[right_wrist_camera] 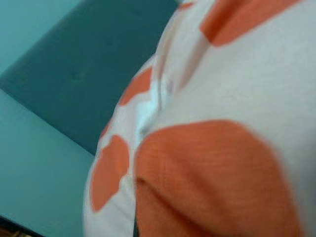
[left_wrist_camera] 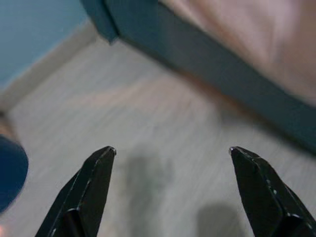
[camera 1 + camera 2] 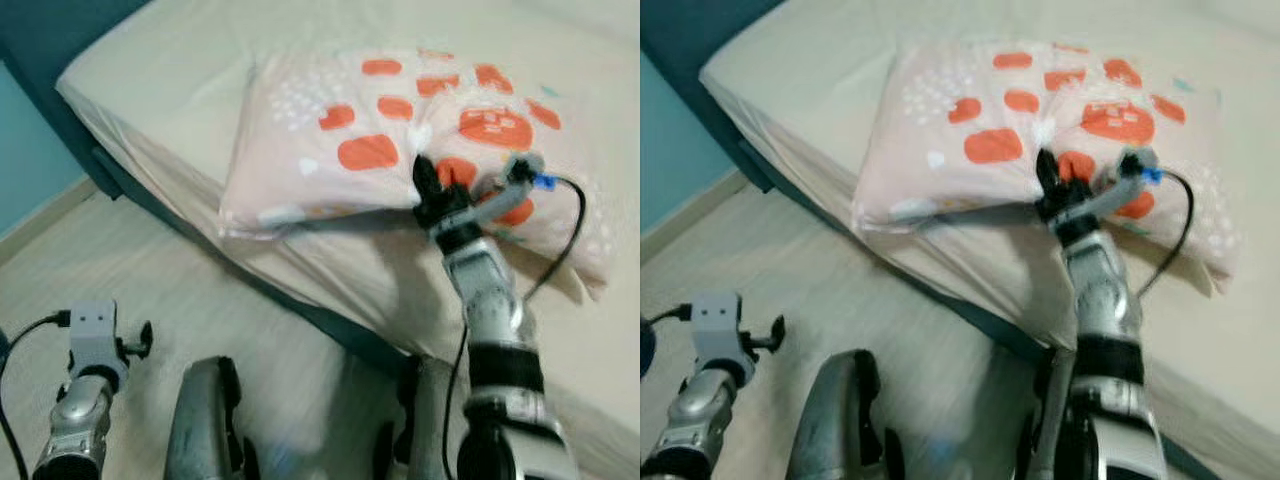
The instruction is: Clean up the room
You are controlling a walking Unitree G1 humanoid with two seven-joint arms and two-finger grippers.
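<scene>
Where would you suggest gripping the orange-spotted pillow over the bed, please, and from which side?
Probably the pillow's near edge, approached from the robot's side of the bed: that soft edge faces the robot and bunches easily. The right gripper is already there, fabric gathered around it.

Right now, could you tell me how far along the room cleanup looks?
Done: the pillow is already held over the bed. In hand: the right gripper presses into its front edge, apparently gripping or adjusting it. The left gripper is open above the floor. Left: releasing the pillow; the rest of the room is out of sight.
</scene>
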